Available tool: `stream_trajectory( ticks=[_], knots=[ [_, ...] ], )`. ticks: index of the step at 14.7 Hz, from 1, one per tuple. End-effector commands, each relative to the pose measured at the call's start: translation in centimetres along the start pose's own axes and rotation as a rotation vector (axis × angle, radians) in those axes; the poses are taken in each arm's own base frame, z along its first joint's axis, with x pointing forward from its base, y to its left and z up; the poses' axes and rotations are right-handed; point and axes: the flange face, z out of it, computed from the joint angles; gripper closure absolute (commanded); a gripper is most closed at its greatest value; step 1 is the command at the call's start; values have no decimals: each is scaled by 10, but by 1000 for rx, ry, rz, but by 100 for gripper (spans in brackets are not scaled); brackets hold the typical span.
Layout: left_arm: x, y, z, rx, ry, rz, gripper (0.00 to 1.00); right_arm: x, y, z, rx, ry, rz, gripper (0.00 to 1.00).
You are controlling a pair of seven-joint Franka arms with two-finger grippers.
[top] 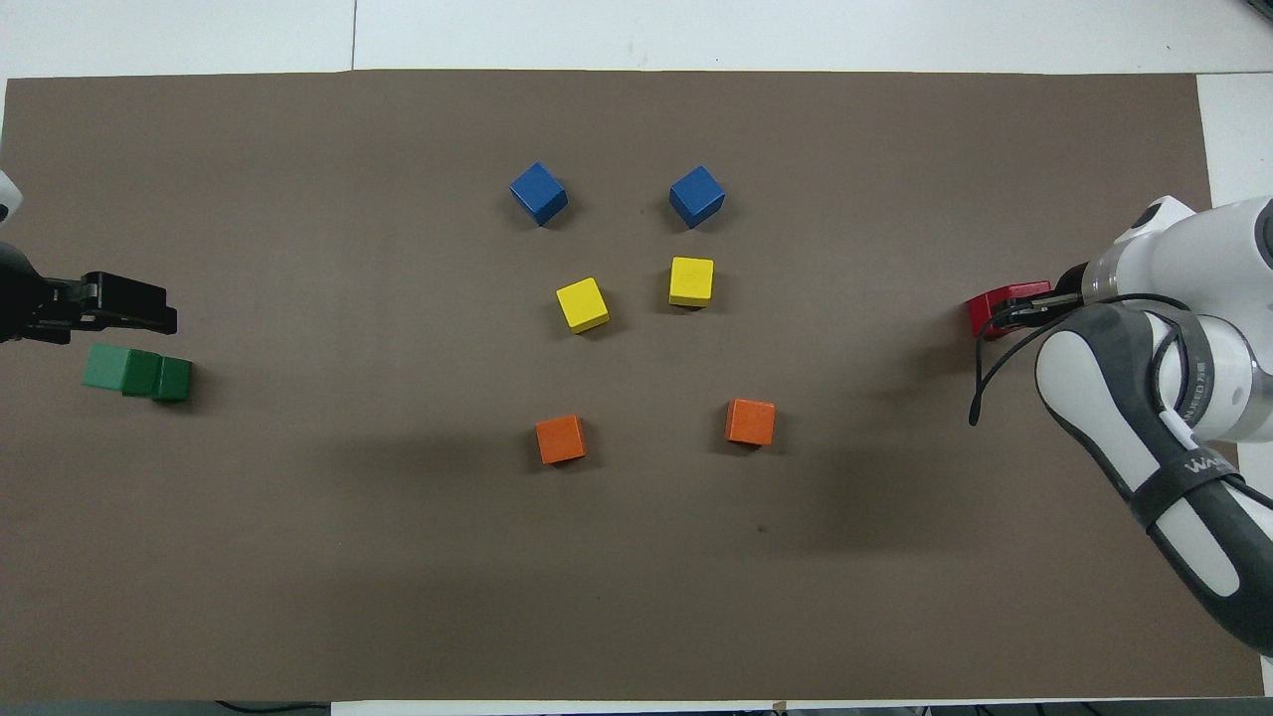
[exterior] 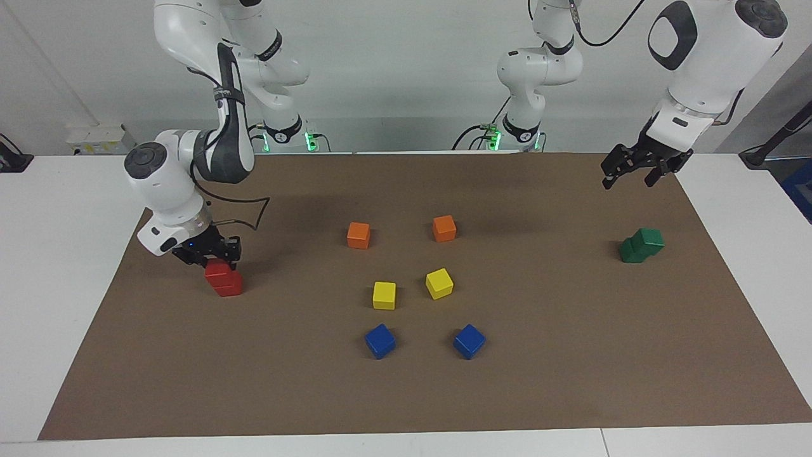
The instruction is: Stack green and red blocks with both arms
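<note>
Right gripper (exterior: 216,257) sat on top red block (exterior: 218,271), grip unclear; left gripper (exterior: 628,171) spread; lifting off could topple the red stack.

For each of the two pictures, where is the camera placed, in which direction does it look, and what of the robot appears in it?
Facing view: high, across the table, looking at both arms; left tool, right tool at the red blocks.
Overhead view: above the robots' end, looking steeply down; left tool and right forearm show.
Shared: green blocks, red blocks, orange, yellow, blue cubes.
</note>
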Motion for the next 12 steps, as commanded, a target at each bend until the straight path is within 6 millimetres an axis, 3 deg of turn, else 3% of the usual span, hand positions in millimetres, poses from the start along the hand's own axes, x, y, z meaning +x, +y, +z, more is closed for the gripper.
stream_trajectory(
  ticks=[1,8,10,12],
  knots=[
    [3,1,-4,20,-13,-6,0,-7,-2,-3,10,23,-23,0],
    [2,5,-7,21,-2,4,0,-3,0,-5,10,17,-18,0],
    [2,4,-7,23,1,4,0,4,-2,-20,11,23,-20,0],
    [3,2,-7,38,3,6,0,13,-6,-55,16,5,-27,0]
  ],
)
